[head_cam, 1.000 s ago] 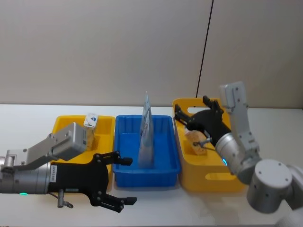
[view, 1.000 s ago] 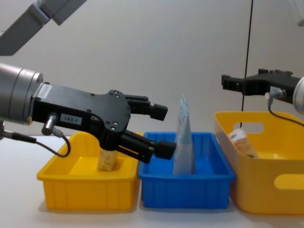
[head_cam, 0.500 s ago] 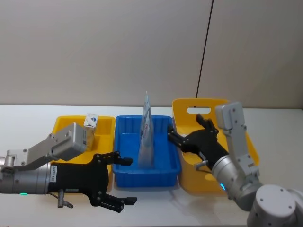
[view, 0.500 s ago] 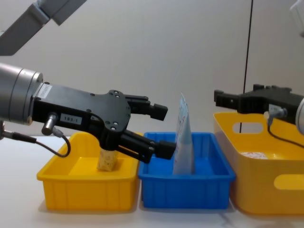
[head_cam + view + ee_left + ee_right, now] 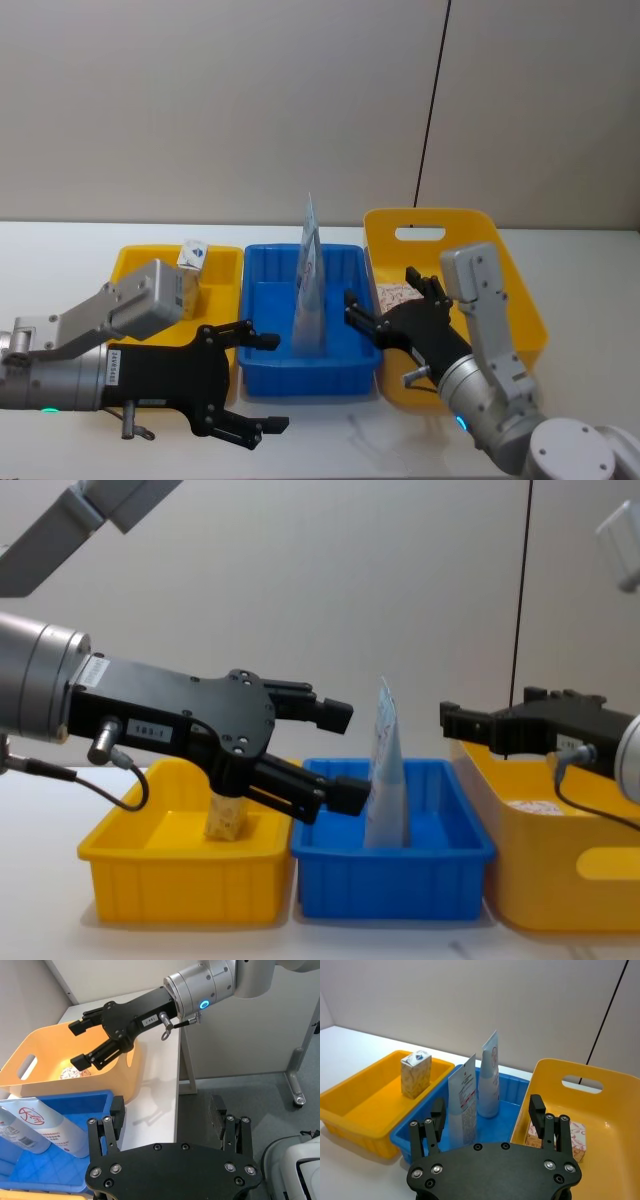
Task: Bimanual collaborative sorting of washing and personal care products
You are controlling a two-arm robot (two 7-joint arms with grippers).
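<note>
L hand [image 5: 255,385] wide, empty, R hand [image 5: 385,312] wide near pouch [image 5: 309,290], carton [image 5: 416,1074] in bin.

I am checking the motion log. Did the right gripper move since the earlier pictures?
Yes. The right gripper, open and empty, drew back from the far end of the right yellow bin toward the robot and the blue bin.
</note>
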